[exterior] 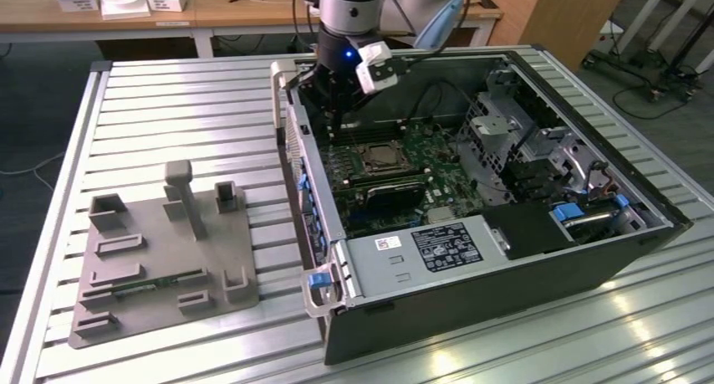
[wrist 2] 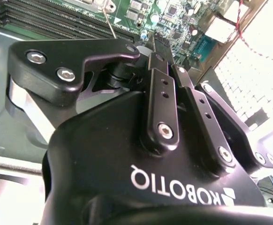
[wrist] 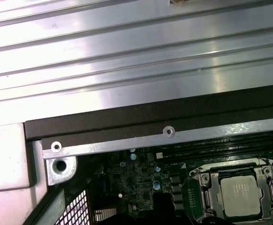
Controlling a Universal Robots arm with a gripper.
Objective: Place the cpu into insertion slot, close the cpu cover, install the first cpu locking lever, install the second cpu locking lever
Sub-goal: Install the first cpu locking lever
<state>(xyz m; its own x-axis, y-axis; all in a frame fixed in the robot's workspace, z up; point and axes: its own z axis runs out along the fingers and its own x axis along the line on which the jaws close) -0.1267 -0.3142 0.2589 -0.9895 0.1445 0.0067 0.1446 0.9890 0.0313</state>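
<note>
Shows cpu [wrist: 242, 199] seated in insertion slot [wrist: 203, 186] near empty, pressed-together fingers [wrist 2: 162, 84], cpu cover [wrist: 230, 168] seemingly down; levers unjudgeable.

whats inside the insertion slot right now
The cpu lies in the slot, silver top up, with the slot's metal rim around it. The slot's floor under the chip is covered and cannot be seen.

The cpu [wrist: 242, 197] has a dull grey metal top, framed by the shiny silver metal cpu cover [wrist: 230, 171]. The circuit board [wrist: 190, 190] is glossy green. The ribbed metal surface [exterior: 179, 108] gleams; the grey stand [exterior: 167, 258] looks matt plastic.
</note>
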